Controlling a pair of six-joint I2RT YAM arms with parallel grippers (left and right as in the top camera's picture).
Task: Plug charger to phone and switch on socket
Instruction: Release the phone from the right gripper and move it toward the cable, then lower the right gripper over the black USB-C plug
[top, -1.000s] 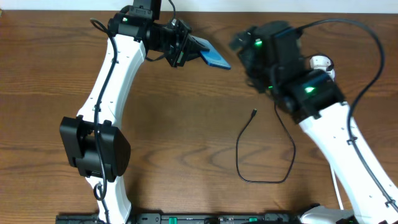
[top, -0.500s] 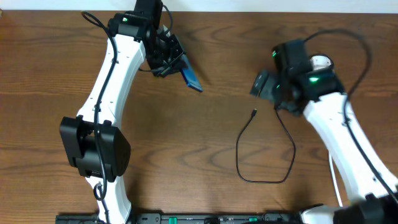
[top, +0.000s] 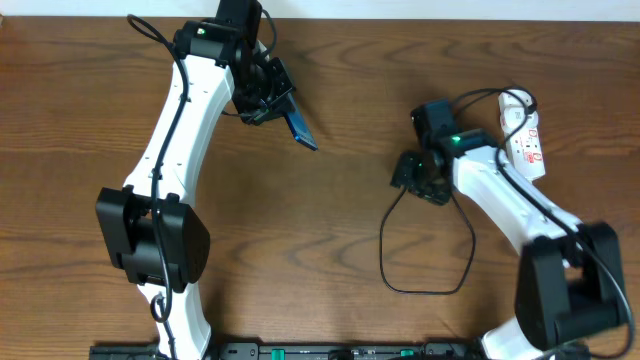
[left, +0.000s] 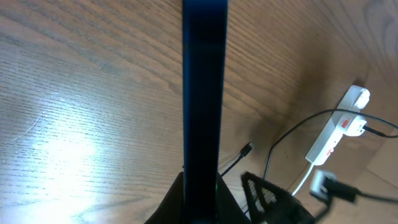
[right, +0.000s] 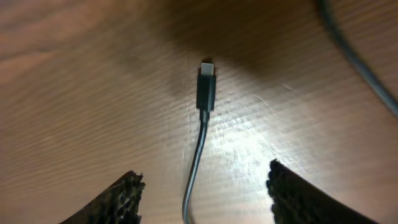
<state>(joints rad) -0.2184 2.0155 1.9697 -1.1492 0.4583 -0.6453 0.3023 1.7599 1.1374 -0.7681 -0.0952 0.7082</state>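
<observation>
My left gripper (top: 276, 106) is shut on the phone (top: 299, 130), held above the table at the back left. In the left wrist view the phone (left: 204, 93) appears edge-on as a dark vertical bar. The charger (top: 382, 250) lies in a loop on the wood. Its small connector tip (right: 206, 91) points away from my right gripper (right: 204, 173). That gripper (top: 411, 172) hovers low over the tip, open, its fingers on either side of the cable without touching it. The socket (top: 527, 147), a white strip with red marks, lies at the back right.
The left arm's base (top: 229, 350) stands at the front left and a black rail (top: 300, 352) runs along the front edge. From the left wrist, the socket (left: 337, 128) and the charger tip (left: 247, 149) lie on the wood beyond the phone.
My right arm swung down and toward the front from near the socket onto the charger tip, its jaws narrowing. The left arm turned the phone from flat to edge-on.
</observation>
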